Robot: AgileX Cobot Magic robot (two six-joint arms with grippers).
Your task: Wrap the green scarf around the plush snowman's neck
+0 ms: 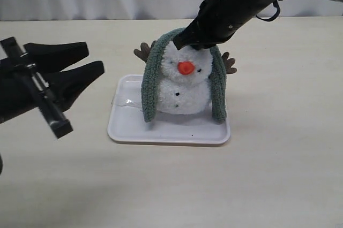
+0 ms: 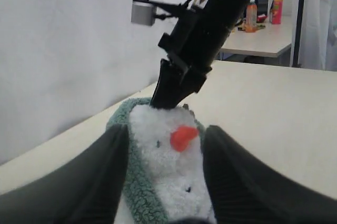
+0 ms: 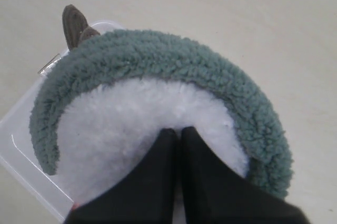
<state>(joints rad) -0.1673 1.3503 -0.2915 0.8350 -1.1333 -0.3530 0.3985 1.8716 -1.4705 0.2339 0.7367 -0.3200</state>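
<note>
Here, a white tray (image 1: 166, 134) is occupied by the plush snowman (image 1: 185, 91), its head draped with the green scarf (image 1: 150, 86), both ends hanging. Light, limp fabric is expected, so a hanging end should be pinched. The right gripper (image 1: 186, 46) is closed, tips against the head. The left gripper (image 1: 95, 58) is held wide open, well apart.

The exterior camera stands near and raised, facing far across the table (image 1: 278, 185). The left wrist camera looks low from the left, close; the right looks straight down, closer. All share the snowman (image 1: 185, 93) and scarf (image 1: 150, 88).
</note>
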